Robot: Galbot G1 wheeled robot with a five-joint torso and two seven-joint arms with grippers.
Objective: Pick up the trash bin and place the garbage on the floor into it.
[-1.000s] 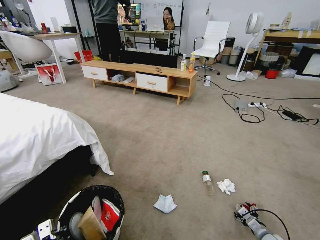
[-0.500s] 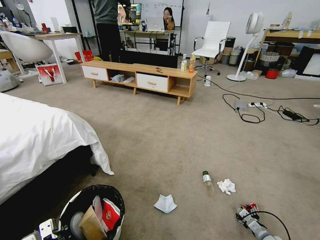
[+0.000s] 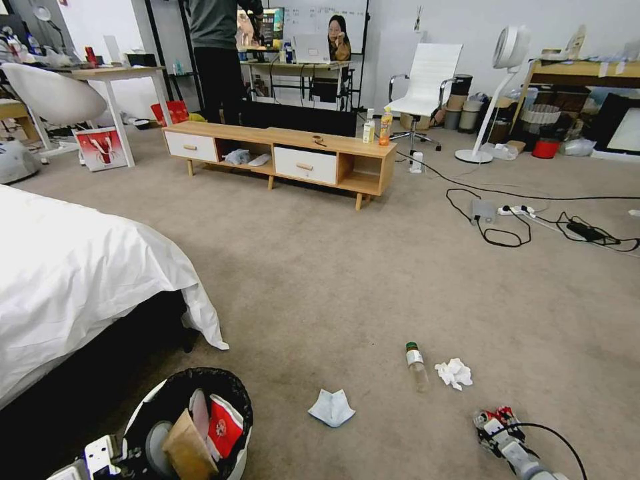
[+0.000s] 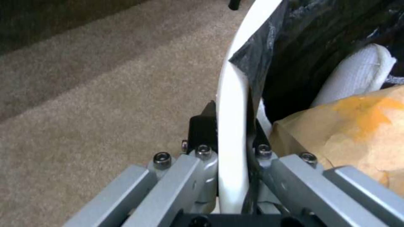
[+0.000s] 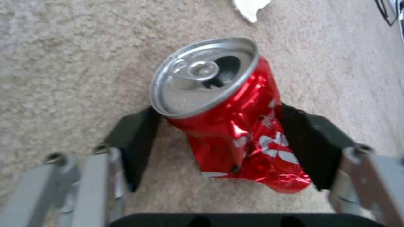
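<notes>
The trash bin, white with a black bag over its rim, hangs at the bottom left of the head view. My left gripper is shut on its rim. Inside lie a brown cardboard piece and a red-white snack packet. At the bottom right, low over the floor, my right gripper is closing on a crushed red can, its black fingers against both sides. On the carpet ahead lie a clear green-capped bottle, a crumpled tissue and a flat pale-blue face mask.
A bed with a white sheet fills the left side, close to the bin. A low wooden TV stand stands farther ahead. Cables and a power strip trail across the carpet at the right. Open carpet lies between the litter and the stand.
The view has shifted slightly. The bin in my left gripper has edged a little to the right. My right gripper stays low with the can.
</notes>
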